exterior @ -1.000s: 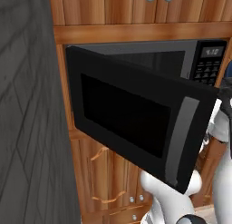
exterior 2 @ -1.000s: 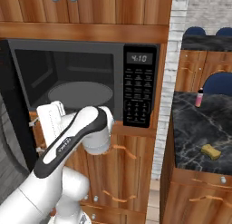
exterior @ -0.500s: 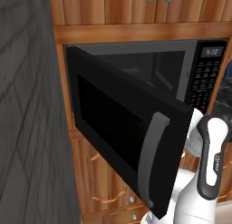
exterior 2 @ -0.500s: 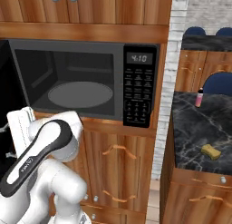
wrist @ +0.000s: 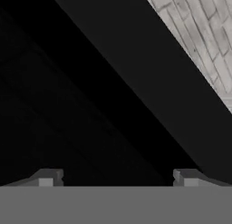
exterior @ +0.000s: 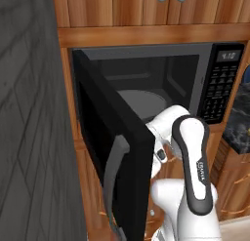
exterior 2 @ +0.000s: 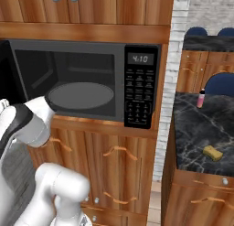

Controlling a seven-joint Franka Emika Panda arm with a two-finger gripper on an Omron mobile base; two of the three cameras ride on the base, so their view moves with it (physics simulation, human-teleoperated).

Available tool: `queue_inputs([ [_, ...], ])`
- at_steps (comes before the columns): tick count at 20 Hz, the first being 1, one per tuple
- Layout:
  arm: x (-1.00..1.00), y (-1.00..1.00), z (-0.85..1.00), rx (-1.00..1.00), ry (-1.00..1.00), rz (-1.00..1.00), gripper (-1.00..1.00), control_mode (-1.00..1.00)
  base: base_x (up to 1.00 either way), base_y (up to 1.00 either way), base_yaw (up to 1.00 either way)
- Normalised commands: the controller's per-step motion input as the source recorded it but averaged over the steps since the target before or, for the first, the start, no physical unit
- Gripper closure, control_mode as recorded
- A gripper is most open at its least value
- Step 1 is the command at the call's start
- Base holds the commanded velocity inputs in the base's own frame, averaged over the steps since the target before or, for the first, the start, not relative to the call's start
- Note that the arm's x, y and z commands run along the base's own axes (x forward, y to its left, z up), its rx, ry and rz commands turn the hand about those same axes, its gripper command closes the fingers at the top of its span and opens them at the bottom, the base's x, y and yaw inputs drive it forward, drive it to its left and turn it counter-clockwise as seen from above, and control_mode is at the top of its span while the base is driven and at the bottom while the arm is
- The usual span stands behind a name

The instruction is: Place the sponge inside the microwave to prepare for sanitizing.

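Finishes around the open oven

Glossy black microwave (exterior 2: 91, 78) casing, matt grey turntable (exterior 2: 81, 95) inside; warm grained wood cabinets (exterior 2: 114, 161); polished dark marble counter (exterior 2: 201, 129) at 3 o'clock; porous yellow sponge (exterior 2: 213, 152); rough pale brick wall (wrist: 204, 32).

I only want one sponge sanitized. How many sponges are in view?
1. The yellow sponge lies on the dark counter to the right of the microwave, near its front edge. Others could be hidden out of frame.
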Motion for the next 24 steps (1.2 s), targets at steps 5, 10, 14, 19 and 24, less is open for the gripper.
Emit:
queue_inputs([
  [5, -0.57, 0.62, -0.70, 0.12, 0.00, -0.38, -1.00, -1.00, 0.00, 0.00, 0.00],
  [10, -0.38, 0.12, -0.40, 0.10, 0.00, -0.25, -1.00, -1.00, 0.00, 0.00, 0.00],
  [14, -0.07, -0.05, -0.06, 0.01, 0.00, -0.11, -1.00, -1.00, 0.00, 0.00, 0.00],
  [19, 0.28, -0.72, -0.01, -0.02, -0.01, 0.00, -1.00, -1.00, 0.00, 0.00, 0.00],
  [24, 0.23, -0.81, 0.18, -0.24, -0.21, 0.00, -1.00, -1.00, 0.00, 0.00, 0.00],
])
